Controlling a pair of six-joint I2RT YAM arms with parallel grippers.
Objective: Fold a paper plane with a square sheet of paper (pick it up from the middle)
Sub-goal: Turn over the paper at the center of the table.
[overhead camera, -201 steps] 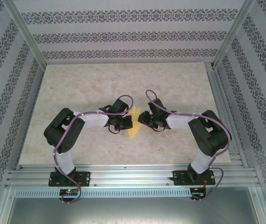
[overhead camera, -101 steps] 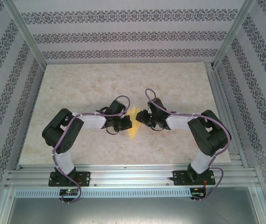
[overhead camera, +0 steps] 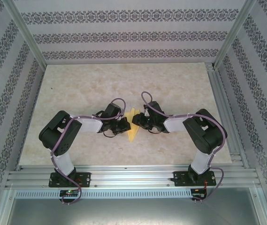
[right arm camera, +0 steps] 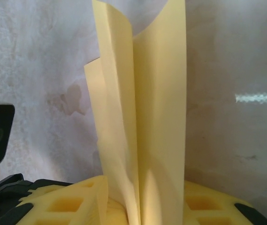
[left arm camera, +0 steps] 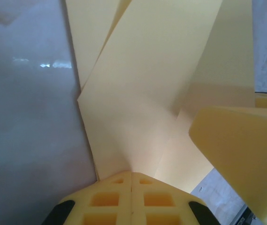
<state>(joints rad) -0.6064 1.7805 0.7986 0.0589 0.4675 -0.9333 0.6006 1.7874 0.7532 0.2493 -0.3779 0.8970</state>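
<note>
Though marbled, pale tabletop [overhead camera: 77, 84] beneath yellow paper [overhead camera: 132, 133], within 3 patterned walls [overhead camera: 124, 37]

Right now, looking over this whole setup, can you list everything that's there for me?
sheet of paper: one, yellow, partly folded, mid-table between the two grippers
table: one, pale marbled beige, under the arms
walls: three sides, white with grey patterned bands, around the table
metal frame: one, silver, rails along the near edge, posts at the far corners
left arm: one, black and white, bolted at the near edge, left
right arm: one, black and white, bolted at the near edge, right
left gripper: one, yellow fingers, shut on the sheet of paper
right gripper: one, yellow fingers, partly open around the same sheet
</note>
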